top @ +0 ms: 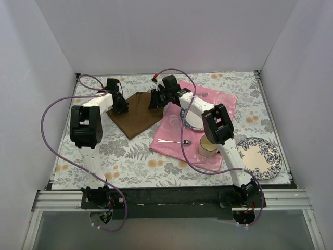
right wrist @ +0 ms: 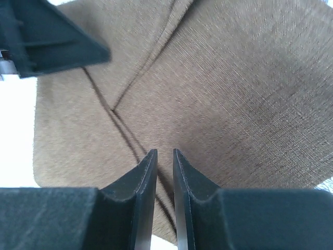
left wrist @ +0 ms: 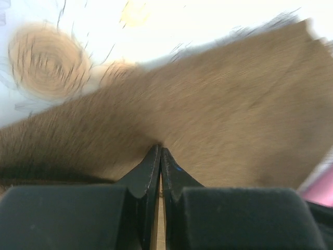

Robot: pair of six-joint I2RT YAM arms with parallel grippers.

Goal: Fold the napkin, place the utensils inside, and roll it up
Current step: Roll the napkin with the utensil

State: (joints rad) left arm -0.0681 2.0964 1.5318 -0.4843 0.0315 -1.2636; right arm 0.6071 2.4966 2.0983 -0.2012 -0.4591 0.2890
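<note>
Noted plain dark brown on the napkin (top: 138, 114), no pattern, only a fine woven ribbing up close. Saw pink with a pale whitish pattern on the cloth mat (top: 218, 101) at three o'clock from it. Found a white desk (top: 130, 161) covering printed with grey fern leaves and orange blossoms. Read shiny silver on the utensil (top: 174, 141). Picked out a blue floral border around a cream centre on the plate (top: 260, 158) at four o'clock, and cream on the cup (top: 208, 147). Marked black on the left tool (left wrist: 160, 151) and right tool (right wrist: 165, 153), white and black on the arms (top: 99, 101), purple on the cables (top: 49, 112).
</note>
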